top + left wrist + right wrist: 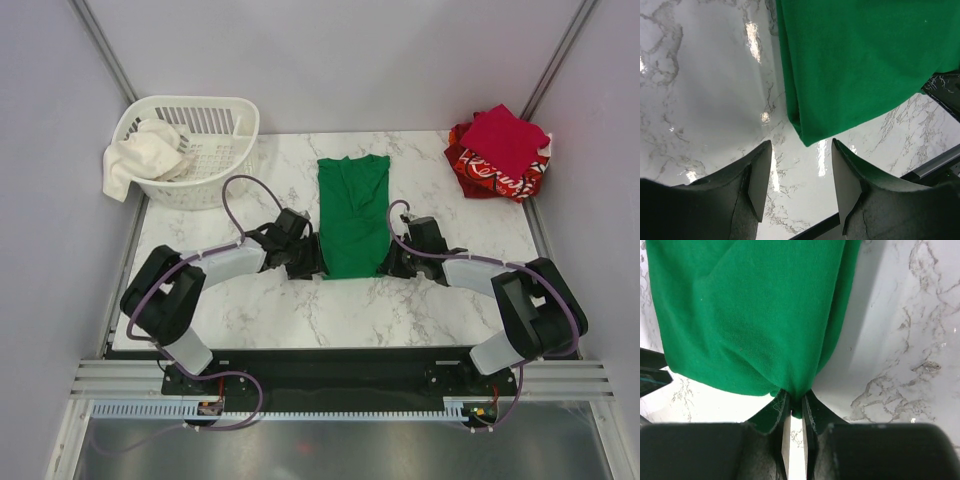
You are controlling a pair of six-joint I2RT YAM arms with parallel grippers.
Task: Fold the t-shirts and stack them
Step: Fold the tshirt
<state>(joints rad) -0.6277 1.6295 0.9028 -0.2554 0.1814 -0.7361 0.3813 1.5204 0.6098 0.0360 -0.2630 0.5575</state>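
The left jaws stood apart and empty, low over the table (300,310). The near-left corner of the green t-shirt (352,215) lay just ahead of them, in line with their gap but not yet between them. The shirt lay flat mid-table as a narrow strip, its long axis running from the near edge towards the far one. The right jaws were clamped on its near-right corner. By my reading, the left side needed a short reach forward before both near corners could be carried away towards the collar.
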